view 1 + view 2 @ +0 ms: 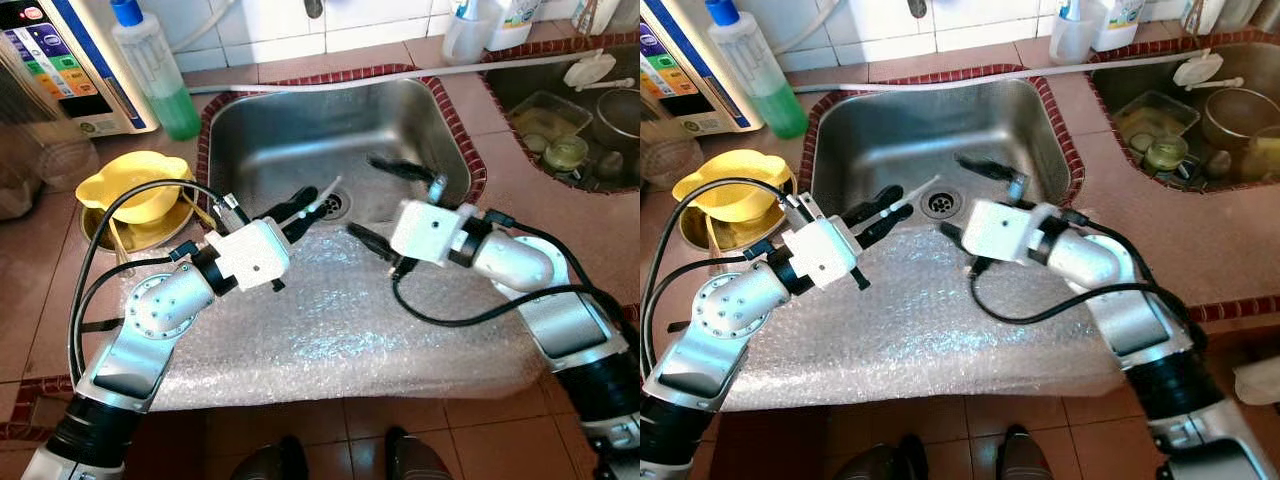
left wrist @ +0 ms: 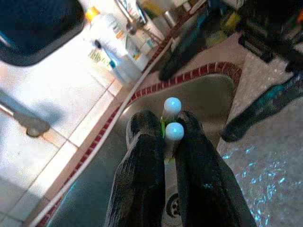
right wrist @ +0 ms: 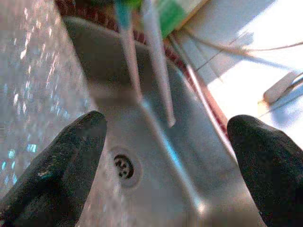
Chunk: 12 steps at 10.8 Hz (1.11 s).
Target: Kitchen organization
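Pinching two thin white sticks (image 2: 171, 124) between its closed fingers, the left gripper (image 1: 300, 212) holds them out over the steel sink (image 1: 270, 130), near the drain (image 1: 333, 203). The right gripper (image 1: 385, 205) hovers just opposite with fingers spread wide, empty. Bubble wrap (image 1: 340, 330) covers the sink's front edge. A yellow bowl (image 1: 130, 185) sits to the left, beside a green soap bottle (image 1: 155, 70).

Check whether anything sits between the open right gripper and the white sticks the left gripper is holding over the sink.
Nothing visible does. The left gripper is shut on two white sticks above the sink near the drain. The right gripper hangs open opposite them, with only bare basin between.
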Motion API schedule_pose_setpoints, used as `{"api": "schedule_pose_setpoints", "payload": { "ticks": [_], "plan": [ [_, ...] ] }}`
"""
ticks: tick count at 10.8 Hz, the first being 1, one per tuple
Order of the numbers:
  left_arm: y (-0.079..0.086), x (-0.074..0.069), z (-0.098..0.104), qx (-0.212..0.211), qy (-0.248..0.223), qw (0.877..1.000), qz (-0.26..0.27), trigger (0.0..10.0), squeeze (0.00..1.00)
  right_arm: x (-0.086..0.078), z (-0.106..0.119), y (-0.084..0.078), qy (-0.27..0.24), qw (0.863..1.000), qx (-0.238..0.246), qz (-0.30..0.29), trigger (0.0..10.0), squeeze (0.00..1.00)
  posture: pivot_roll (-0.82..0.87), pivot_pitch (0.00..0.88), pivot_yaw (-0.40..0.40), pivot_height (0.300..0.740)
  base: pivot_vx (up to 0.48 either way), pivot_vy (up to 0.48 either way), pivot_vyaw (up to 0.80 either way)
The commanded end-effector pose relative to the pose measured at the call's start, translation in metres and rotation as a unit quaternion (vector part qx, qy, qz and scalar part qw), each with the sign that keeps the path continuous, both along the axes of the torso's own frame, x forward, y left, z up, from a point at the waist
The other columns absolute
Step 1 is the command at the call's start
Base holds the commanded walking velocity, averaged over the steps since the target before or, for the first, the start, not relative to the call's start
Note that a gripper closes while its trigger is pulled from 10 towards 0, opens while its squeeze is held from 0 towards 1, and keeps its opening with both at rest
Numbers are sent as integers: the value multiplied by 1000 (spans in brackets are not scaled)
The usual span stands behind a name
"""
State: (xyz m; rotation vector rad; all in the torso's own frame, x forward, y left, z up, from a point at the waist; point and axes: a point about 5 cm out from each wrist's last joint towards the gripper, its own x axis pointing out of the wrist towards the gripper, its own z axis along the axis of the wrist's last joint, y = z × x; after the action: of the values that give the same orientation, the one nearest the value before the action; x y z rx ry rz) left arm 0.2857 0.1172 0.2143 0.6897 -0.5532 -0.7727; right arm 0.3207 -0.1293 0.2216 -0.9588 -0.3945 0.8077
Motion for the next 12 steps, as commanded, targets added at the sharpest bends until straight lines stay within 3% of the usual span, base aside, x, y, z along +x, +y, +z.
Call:
{"api": "schedule_pose_setpoints", "payload": {
  "ticks": [1, 4, 8, 9, 12],
  "plan": [
    [2, -1, 3, 10, -9, 1000, -11, 0, 0, 1, 5, 3, -9, 1000, -10, 19, 10000, 0, -180, 238, 115, 740, 0, 0, 0],
    [-5, -4, 4, 10, -13, 999, -40, 0, 0, 12, 5, 13, -22, 998, -36, 49, 10000, 0, -178, 235, 117, 740, 0, 0, 0],
    [-11, -6, -2, 4, -2, 999, -52, 0, 0, 23, 6, 42, -35, 995, -26, 85, 10000, 0, -169, 235, 123, 740, 0, 0, 0],
    [-11, -6, -2, 5, -1, 999, -52, 0, 0, 24, 5, 47, -30, 995, -21, 94, 0, 0, -169, 235, 123, 740, 0, 0, 0],
    [-11, -7, -1, 0, -3, 999, -50, 0, 0, 24, 0, 57, -12, 993, -19, 118, 0, 0, -161, 238, 120, 740, 0, 0, 0]
  ]
}}
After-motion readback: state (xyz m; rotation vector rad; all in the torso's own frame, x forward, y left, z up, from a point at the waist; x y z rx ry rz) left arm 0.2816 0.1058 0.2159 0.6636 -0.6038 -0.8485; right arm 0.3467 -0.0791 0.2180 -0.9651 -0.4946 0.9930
